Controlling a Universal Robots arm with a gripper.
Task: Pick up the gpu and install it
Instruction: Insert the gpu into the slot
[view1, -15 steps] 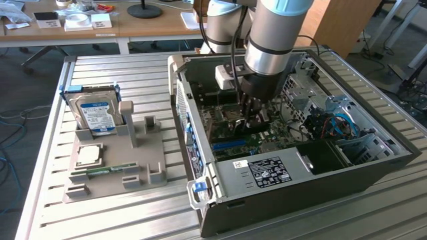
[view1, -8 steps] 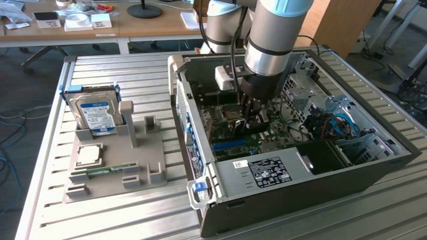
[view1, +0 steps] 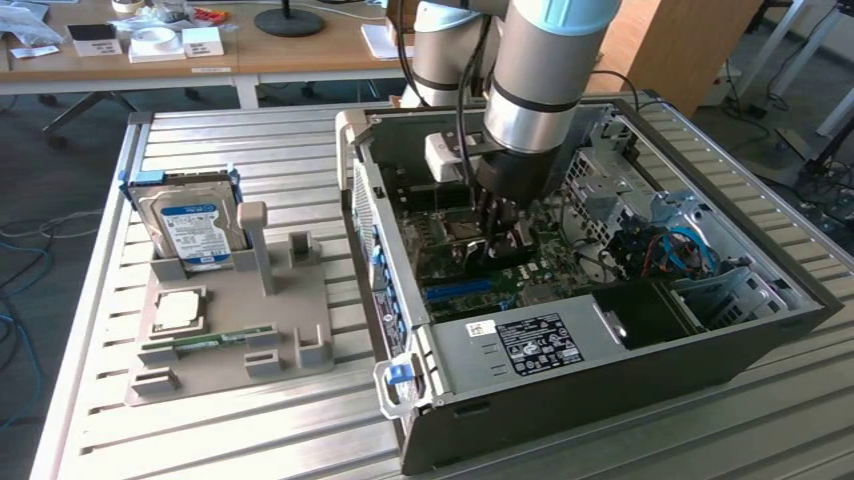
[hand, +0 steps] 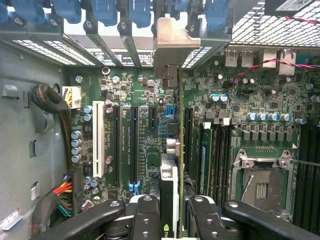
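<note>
— Looking at your black-fingered gripper (hand: 170, 212): what does it hold?
— Closed on the thin dark gpu card (hand: 169, 172), edge-on above your green motherboard (hand: 145, 100); logo cut off, board printing unreadable.

A ribbed metal tabletop (view1: 240, 440) fills the foreground of a workshop, its slats running lengthwise and catching pale light. Behind it stands a wooden desk (view1: 287, 55) with a white frame, strewn with small white boxes (view1: 167, 42) and the round black base of a stand (view1: 290, 20). A light wooden cabinet (view1: 681, 45) rises toward the exterior view's right. Grey carpet (view1: 54, 140) covers the floor, where blue cables (view1: 20, 245) trail at the exterior view's left
</note>
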